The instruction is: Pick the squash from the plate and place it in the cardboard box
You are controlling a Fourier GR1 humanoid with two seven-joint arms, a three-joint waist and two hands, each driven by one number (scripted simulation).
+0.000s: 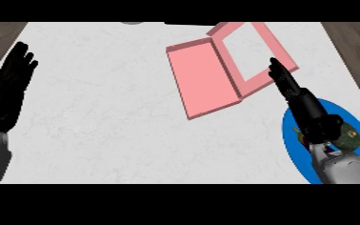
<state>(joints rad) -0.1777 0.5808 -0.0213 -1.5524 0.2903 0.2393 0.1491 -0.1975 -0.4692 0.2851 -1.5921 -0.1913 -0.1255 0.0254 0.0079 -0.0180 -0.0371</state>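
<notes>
So right now our right hand (304, 106) is stretched out over the blue plate (294, 145) at the near right of the counter, fingers straight and pointing toward the far side, holding nothing. The squash (345, 138) is a dark green lump on the plate, mostly tucked under and just right of our wrist, so we only see a bit of it. That's our first worry: the hand looks like it sits past the squash rather than over it, so if we curl from here we'd probably close on air or nudge the thing toward the plate's right rim and off the counter edge, which is pretty close. Second worry is the pink cardboard box (253, 57), lying open just beyond our fingertips, with its lid (204, 78) flopped open to the right. Carrying the squash in low could clip the box's near wall and shove it. Our left hand (15, 83) is parked open at the left edge, fingers up, well apart from everything.
</notes>
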